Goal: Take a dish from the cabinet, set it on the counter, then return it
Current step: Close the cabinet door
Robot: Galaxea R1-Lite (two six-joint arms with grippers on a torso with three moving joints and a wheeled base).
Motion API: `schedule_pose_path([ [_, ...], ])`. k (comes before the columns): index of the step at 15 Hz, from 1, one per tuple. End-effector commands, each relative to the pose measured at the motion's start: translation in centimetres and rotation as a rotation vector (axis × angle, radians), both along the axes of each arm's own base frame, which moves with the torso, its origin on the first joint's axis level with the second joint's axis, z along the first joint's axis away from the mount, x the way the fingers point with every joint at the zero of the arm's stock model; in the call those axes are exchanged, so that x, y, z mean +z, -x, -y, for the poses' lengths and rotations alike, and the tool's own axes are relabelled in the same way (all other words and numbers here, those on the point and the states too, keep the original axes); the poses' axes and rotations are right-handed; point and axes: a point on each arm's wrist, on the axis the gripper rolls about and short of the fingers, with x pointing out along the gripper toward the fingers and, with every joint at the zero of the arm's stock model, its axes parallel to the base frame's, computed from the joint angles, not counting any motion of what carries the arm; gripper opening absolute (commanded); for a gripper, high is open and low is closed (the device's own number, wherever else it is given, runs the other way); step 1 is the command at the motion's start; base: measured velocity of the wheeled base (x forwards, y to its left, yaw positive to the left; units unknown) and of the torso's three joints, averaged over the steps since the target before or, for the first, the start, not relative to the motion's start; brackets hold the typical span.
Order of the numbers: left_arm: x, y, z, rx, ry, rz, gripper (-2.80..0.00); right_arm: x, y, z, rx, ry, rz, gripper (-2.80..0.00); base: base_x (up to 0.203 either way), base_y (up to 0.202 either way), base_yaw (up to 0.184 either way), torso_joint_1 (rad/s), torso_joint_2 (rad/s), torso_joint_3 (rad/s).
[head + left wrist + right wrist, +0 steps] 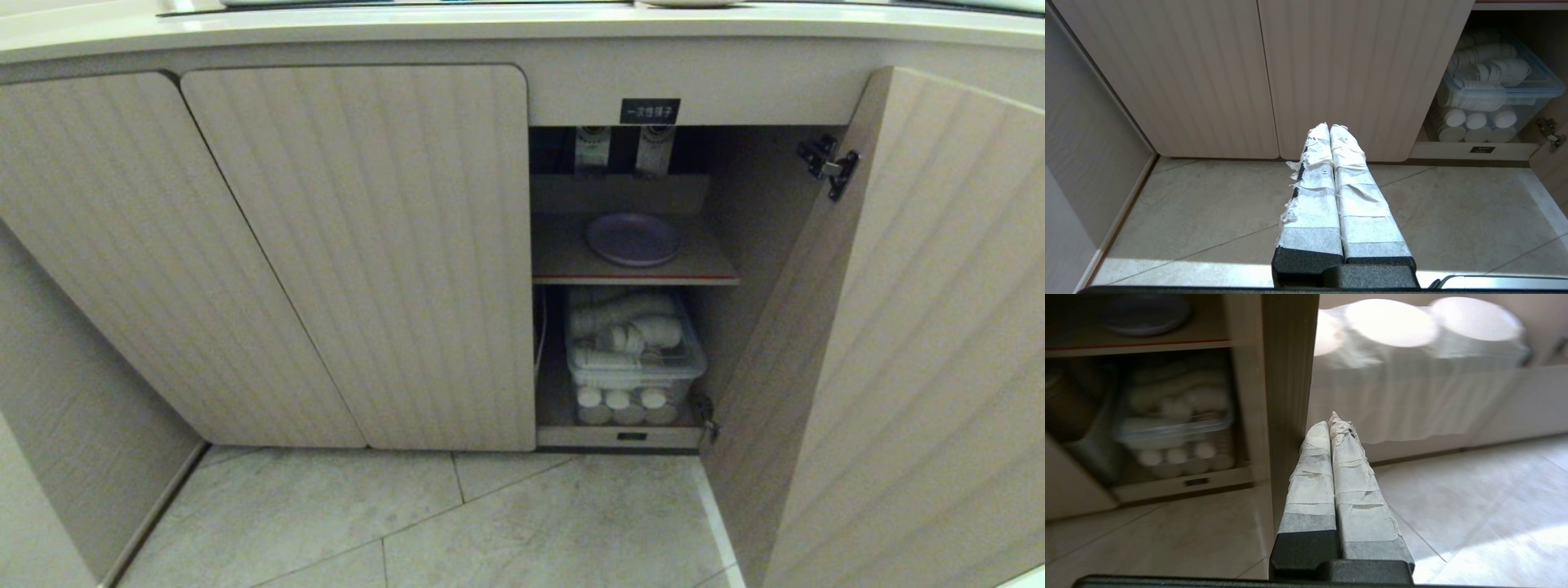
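One dish on shelf (grippers only wrist-visible).

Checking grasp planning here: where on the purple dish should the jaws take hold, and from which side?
Probably the near rim of the dish, from the open front of the cabinet. It lies flat on the inner shelf, so only its low raised edge offers a pinch; the space above it looks tight.
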Motion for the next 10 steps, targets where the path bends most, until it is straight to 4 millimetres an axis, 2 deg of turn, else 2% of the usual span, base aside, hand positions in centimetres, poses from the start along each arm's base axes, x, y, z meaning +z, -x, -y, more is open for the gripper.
schedule_pose_path([
  [1, 0.00, 0.00, 0.00, 0.002, 0.001, 0.000, -2.80, -0.03, -0.02, -0.02, 0.010, 0.000, 0.000, -2.80, 0.000, 0.000, 0.000, 0.000, 0.00, 0.000],
  [10, 0.00, 0.00, 0.00, 0.002, 0.001, 0.000, -2.80, -0.88, -0.12, -0.30, 0.121, 0.001, -0.030, -2.80, 0.000, 0.000, 0.000, 0.000, 0.00, 0.000],
])
